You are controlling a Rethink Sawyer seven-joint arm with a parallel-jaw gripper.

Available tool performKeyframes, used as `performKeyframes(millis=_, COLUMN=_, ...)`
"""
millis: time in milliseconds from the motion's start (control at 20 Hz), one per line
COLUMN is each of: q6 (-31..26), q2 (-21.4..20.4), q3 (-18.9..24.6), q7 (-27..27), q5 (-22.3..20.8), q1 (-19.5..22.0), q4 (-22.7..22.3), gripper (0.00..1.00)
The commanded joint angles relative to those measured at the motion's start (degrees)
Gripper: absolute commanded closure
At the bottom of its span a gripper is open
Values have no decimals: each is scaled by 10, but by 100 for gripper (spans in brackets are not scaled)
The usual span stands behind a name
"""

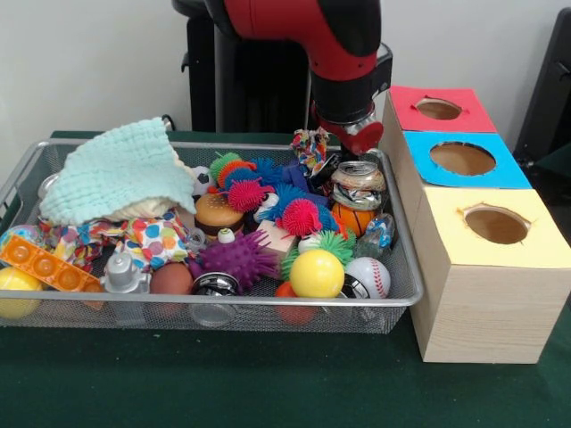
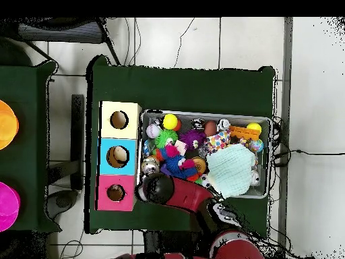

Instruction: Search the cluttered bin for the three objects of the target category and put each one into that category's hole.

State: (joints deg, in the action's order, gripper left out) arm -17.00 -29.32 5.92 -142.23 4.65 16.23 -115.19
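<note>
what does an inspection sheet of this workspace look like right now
surface: dark green table, bare at the front.
job's things: wire mesh bin full of toys; red-panelled hole at the far end of the wooden box; striped or cream soft toys not made out.
clutter: mint cloth, purple spiky ball, yellow ball, baseball, crushed can, orange brick.
grippers: gripper low over the bin's far corner beside the red panel; jaws cannot be judged.
cables: several on the floor beyond the table.
surroundings: pale wall, tiled floor.
</note>
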Motion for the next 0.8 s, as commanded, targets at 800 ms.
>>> performKeyframes(millis=800, q6=144, q2=-18, q3=-86, q7=11, q5=-113, q1=-31, q4=121, gripper=100)
